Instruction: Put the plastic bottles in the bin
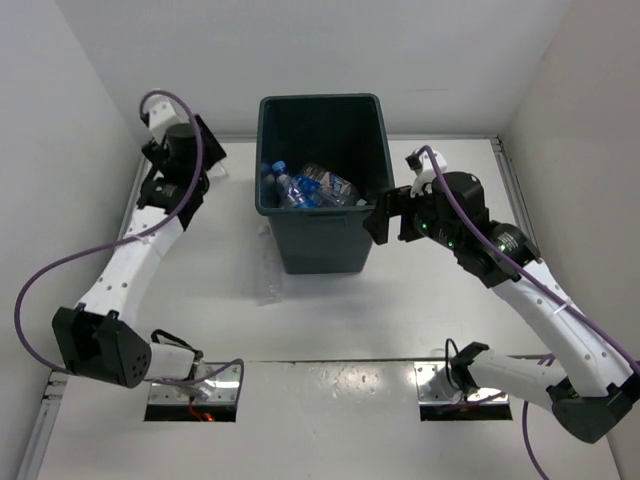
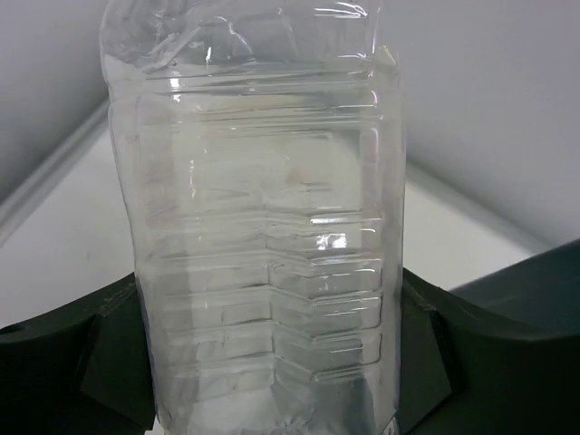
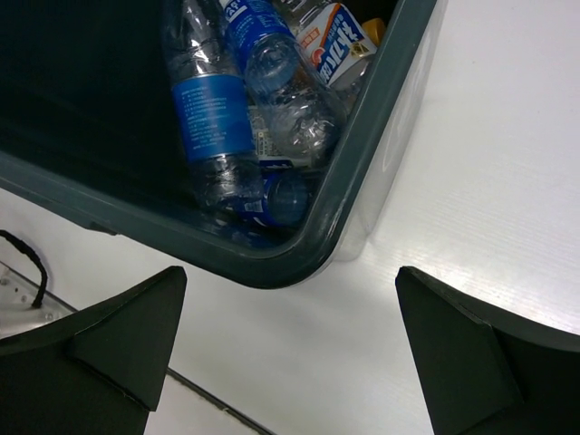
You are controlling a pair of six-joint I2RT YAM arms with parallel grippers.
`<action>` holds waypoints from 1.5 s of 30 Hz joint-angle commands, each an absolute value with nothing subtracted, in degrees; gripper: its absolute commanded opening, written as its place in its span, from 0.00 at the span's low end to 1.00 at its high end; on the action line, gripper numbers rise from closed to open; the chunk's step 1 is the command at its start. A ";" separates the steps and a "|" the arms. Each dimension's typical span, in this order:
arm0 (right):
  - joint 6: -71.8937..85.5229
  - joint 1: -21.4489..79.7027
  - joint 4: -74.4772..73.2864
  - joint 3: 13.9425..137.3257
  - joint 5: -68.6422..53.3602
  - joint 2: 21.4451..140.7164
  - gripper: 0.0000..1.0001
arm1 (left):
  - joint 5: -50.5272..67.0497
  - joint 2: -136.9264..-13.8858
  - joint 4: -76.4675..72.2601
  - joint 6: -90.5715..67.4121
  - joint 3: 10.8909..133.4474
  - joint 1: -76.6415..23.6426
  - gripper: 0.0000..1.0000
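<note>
The dark grey bin [image 1: 320, 235] stands at the table's middle back. Several plastic bottles [image 1: 310, 188], clear with blue labels, lie inside it; the right wrist view shows them [image 3: 213, 118] behind the bin's rounded corner rim [image 3: 349, 195]. My left gripper [image 1: 190, 172] is left of the bin near the back wall. It is shut on a plain clear ribbed bottle [image 2: 263, 236] that fills the left wrist view between both fingers [image 2: 100, 344]. My right gripper [image 1: 392, 215] is open and empty, just outside the bin's right rim, over bare table [image 3: 290, 362].
White walls close in the table at the back and both sides. A raised rail [image 1: 510, 180] runs along the table's right edge. Two metal mounting plates [image 1: 195, 385] [image 1: 465, 385] and purple cables [image 1: 30, 300] sit at the near edge.
</note>
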State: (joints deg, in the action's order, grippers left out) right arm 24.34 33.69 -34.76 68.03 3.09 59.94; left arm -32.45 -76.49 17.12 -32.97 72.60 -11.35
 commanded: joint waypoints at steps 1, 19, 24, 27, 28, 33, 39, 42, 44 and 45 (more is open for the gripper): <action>23.73 34.28 -32.87 67.94 5.10 60.12 1.00 | -34.30 -73.74 11.71 -29.01 79.43 -9.94 0.64; 25.31 34.28 -33.40 68.47 10.99 60.12 1.00 | -6.78 -73.82 -4.22 -21.80 89.30 -26.88 0.58; 25.84 34.28 -33.40 67.94 10.99 60.12 1.00 | -6.24 -75.84 -3.70 -18.02 89.30 -34.26 0.62; 25.84 34.28 -33.40 67.94 10.99 60.12 1.00 | -6.24 -77.16 -3.17 -16.97 89.82 -35.42 0.65; 25.84 34.28 -33.40 67.94 10.99 60.12 1.00 | -6.24 -77.78 -3.16 -16.96 89.82 -36.12 0.67; 25.84 34.28 -33.40 67.94 10.99 60.12 1.00 | -6.24 -78.40 -1.93 -16.96 90.35 -36.65 0.79; 25.84 34.28 -33.40 67.94 10.99 60.12 1.00 | -6.86 -78.40 -0.79 -16.96 90.87 -36.65 1.00; 25.84 34.28 -33.40 67.94 10.46 60.12 1.00 | -6.86 -78.40 -0.26 -16.96 90.88 -36.65 1.00; 25.84 34.28 -33.40 67.94 10.46 60.12 1.00 | -6.86 -78.40 -0.26 -16.96 90.88 -36.65 1.00; 25.84 34.28 -33.40 67.94 10.46 60.12 1.00 | -6.86 -78.40 -0.26 -16.96 90.88 -36.65 1.00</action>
State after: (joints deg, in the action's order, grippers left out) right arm 25.50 33.91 -34.87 68.03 9.26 60.07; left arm -6.87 -79.29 1.17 -17.39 88.51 -36.03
